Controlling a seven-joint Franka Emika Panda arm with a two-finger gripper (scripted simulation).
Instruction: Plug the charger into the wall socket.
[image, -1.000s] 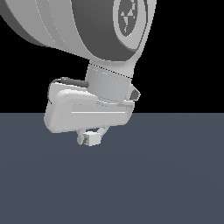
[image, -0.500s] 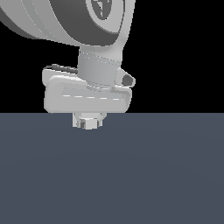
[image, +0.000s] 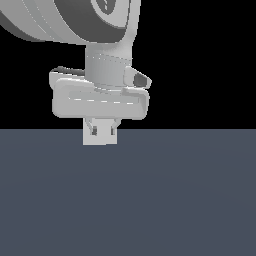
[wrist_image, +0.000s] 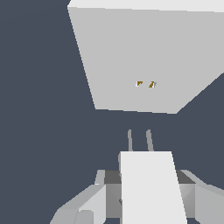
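The hand (wrist_image: 146, 192) points straight down over the desk (image: 175, 200), fingers (wrist_image: 87, 203) clenched on the charger (wrist_image: 151, 186). Its prongs aim at twelve o'clock toward the wall socket (wrist_image: 131, 57), still apart from it.

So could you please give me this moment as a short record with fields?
gripper: shut on the charger, a finger on either side of the block
charger: held, two thin prongs pointing toward the socket
socket: flat off-white plate ahead of the prongs, two small holes near its middle
gap: prong tips short of the plate, not yet inserted
alignment: prongs look roughly in line with the holes, judged from the wrist view only
exterior view: gripper low over the dark surface; socket visible there
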